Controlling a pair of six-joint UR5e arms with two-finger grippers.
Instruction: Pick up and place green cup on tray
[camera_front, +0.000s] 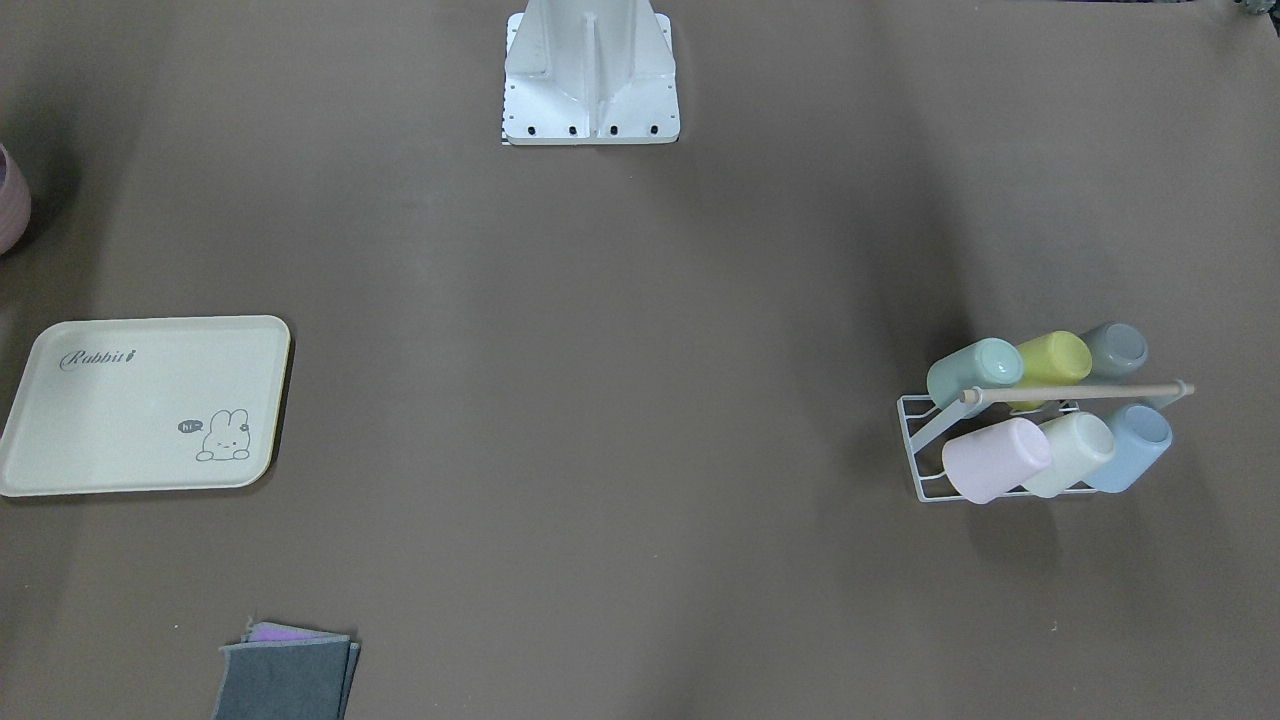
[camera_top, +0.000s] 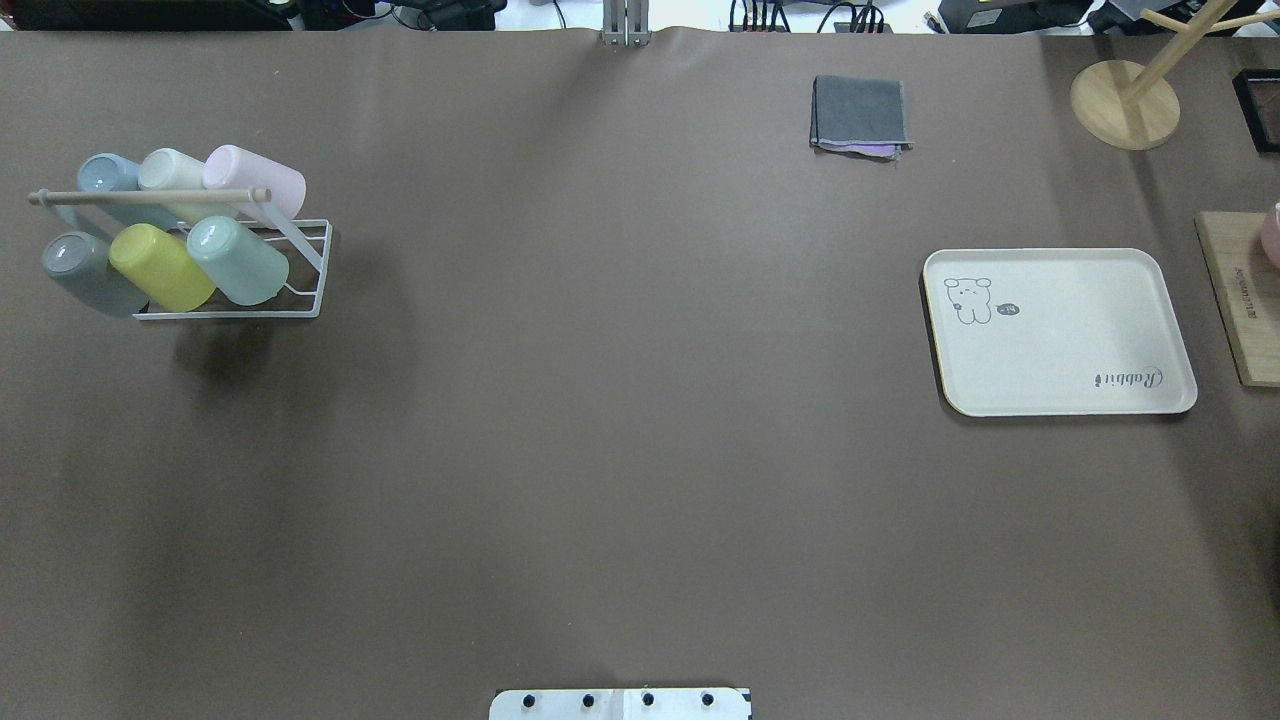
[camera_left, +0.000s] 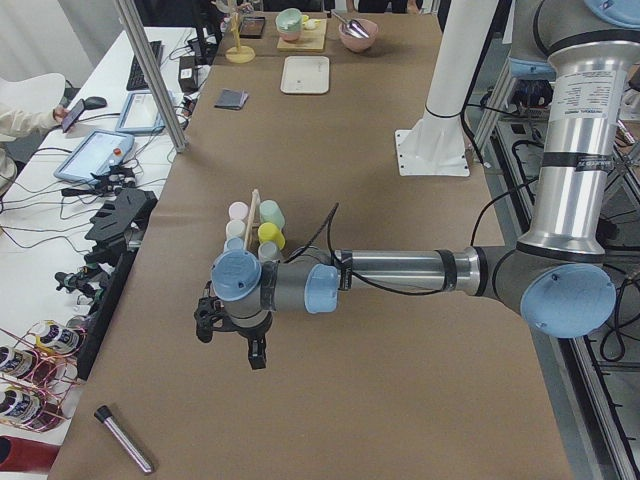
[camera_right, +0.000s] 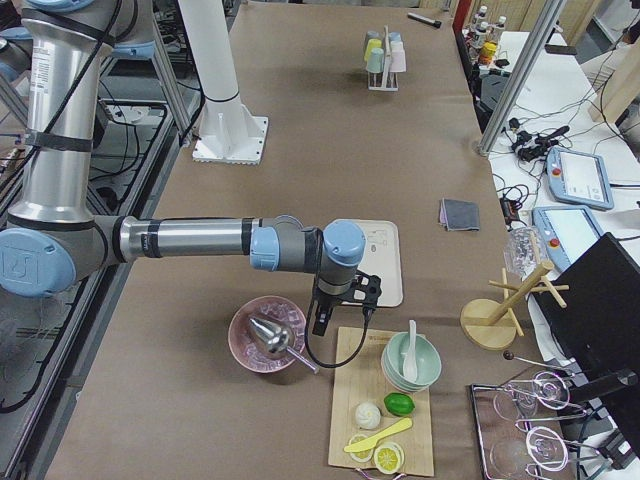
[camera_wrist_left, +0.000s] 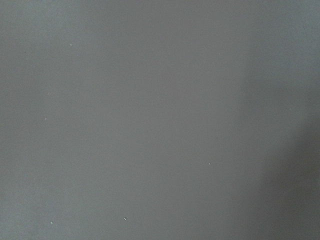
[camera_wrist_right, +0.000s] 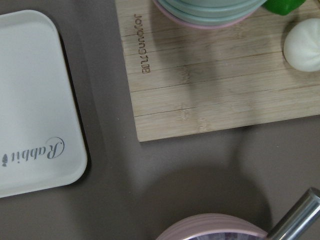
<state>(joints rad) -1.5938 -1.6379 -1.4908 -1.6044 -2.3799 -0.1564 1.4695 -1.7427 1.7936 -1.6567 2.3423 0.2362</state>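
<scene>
The left gripper (camera_left: 231, 342) hangs well above bare table (camera_top: 640, 400) on the robot's left end. It shows only in the side view, and its fingers are spread wide open. Its wrist camera sees nothing but plain brown surface. The right gripper (camera_right: 341, 312) is at the opposite end, pointing down above the spot where the tray (camera_top: 1060, 340), a bamboo board (camera_wrist_right: 200, 85) and a pink bowl (camera_right: 262, 340) come close together. It is wide open too.

The green cup (camera_top: 237, 260) is on a white wire rack (camera_top: 312, 268) with a wooden bar across the top, well apart from the tray, nearly the whole table lying between them. It lies tilted, base outward, in the row nearer the robot, at the end toward the table's middle. A yellow-green cup (camera_top: 160, 266) touches it on one side, and a grey cup (camera_top: 80, 270) follows beyond that. Three more pastel cups fill the far row.

The tray lies flat, cream, with nothing on it. A folded cloth (camera_top: 860, 112) sits on the table's far side.
</scene>
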